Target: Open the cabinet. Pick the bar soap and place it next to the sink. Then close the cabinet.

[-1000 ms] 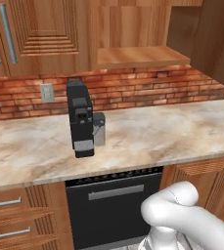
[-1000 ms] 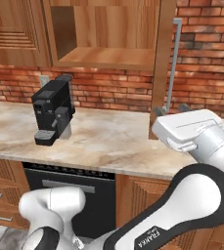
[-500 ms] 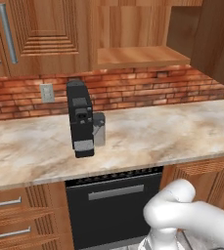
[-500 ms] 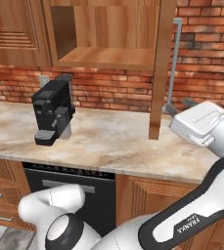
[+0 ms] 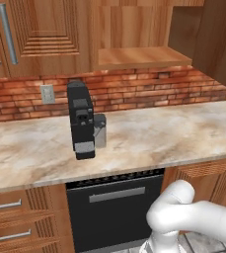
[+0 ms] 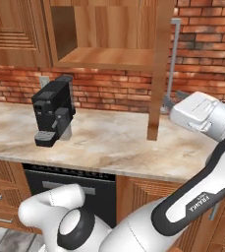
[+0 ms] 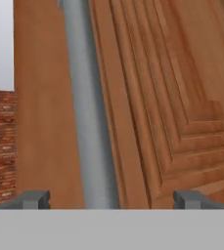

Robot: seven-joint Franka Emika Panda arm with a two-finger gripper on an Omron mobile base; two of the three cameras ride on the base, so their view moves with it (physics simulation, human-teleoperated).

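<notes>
The cabinet [image 6: 104, 29] stands open, its plain wooden shelf [image 5: 141, 57] bare where it shows. Its door [image 6: 158, 74] is swung out and seen edge-on, with the long silver handle [image 6: 174, 59] on its right side. My gripper [image 6: 170, 101] is open at the lower part of that handle, right of the door. In the hand view the handle [image 7: 86, 107] runs up between my gripper's [image 7: 111, 200] fingertips, closer to the left one, with the raised-panel door [image 7: 182, 97] behind. Nothing is held. The bar soap and the sink are out of view.
A black coffee machine [image 5: 80, 121] stands on the marble counter [image 5: 149, 133] against the brick wall. Below the counter are a black oven [image 5: 114, 207] and drawer units [image 5: 11, 222]. Closed wall cabinets [image 5: 30, 34] hang to the left.
The door is no further open. My hand has risen slightly and come closer to the handle, still open.
</notes>
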